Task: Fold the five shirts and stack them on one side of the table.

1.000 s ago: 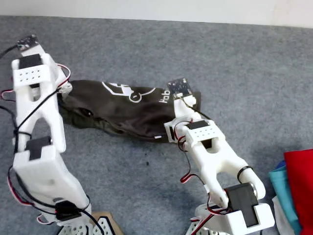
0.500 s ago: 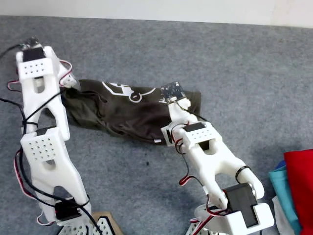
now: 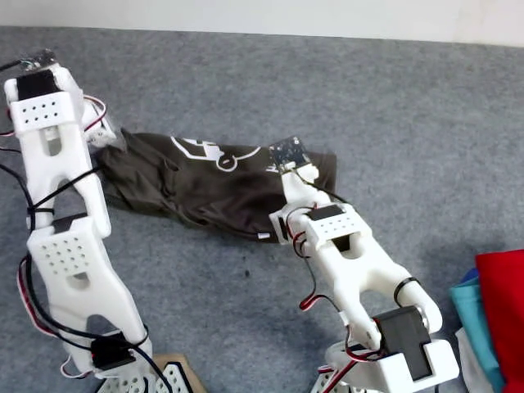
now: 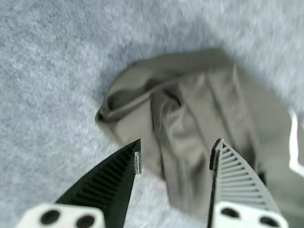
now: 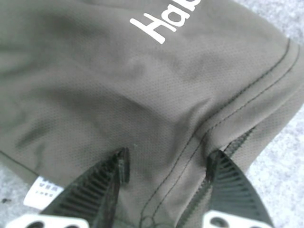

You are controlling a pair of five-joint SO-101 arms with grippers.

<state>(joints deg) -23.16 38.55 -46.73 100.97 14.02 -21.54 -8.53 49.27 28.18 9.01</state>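
Grey, felt-like covering spreads over the desk, and two white robot arms rise from its near edge. Closest, at the near right corner, a red shirt lies on top of a teal shirt, well apart from everything else. Farther in, the right arm stretches toward the middle of the desk, where a dark olive-brown shirt lies crumpled and partly doubled over, its white print facing up. The right tool sits low over the stitched hem at the right end of this shirt, its two black ridged fingers apart with fabric spanning the gap between them; a small white label sticks out from the shirt's near edge just beside it. Farthest back on the left, the left arm stands tall, and the left tool hangs above the bunched, wrinkled left end of the same shirt, fingers partly open and holding nothing.
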